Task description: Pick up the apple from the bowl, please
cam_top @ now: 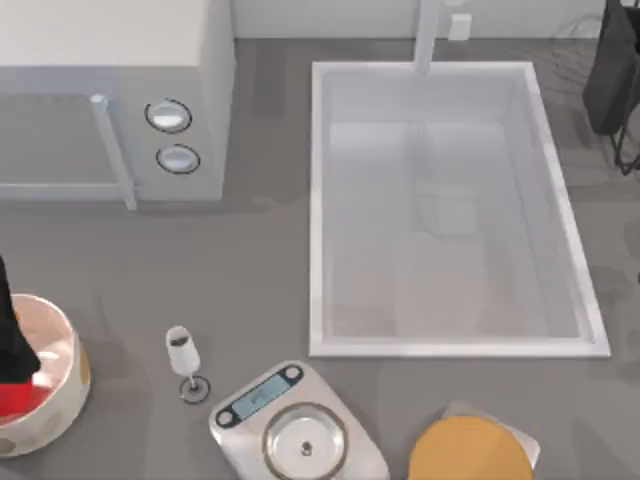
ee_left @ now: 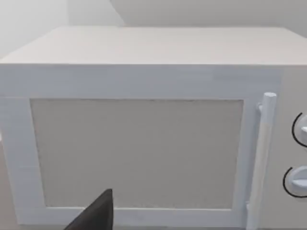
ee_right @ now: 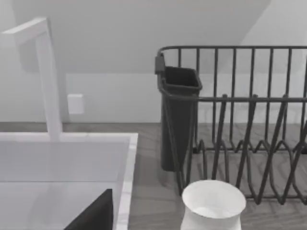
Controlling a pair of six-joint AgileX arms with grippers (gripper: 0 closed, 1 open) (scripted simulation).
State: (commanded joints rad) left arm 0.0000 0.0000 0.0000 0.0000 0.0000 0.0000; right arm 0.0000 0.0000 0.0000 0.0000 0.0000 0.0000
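The cream-white bowl [cam_top: 62, 400] with yellow-orange spots stands at the table's front left corner, partly cut off by the edge of the top view. The red apple [cam_top: 14, 402] lies inside it. My left gripper [cam_top: 20, 358] reaches in from the left edge as a black shape over the bowl, its tip right at the top of the apple and covering part of it. In the left wrist view a dark part of that gripper [ee_left: 96, 215] shows in front of the microwave door. A dark part of my right gripper [ee_right: 96, 214] shows over the sink's corner in the right wrist view.
A white microwave [cam_top: 110, 100] stands at the back left, and a white sink [cam_top: 450, 210] with a faucet [cam_top: 428, 35] fills the middle right. A wine glass [cam_top: 183, 360], a kitchen scale [cam_top: 295, 425] and an orange disc [cam_top: 470, 452] line the front. A dark dish rack [ee_right: 240, 124] stands behind a white cup [ee_right: 211, 203].
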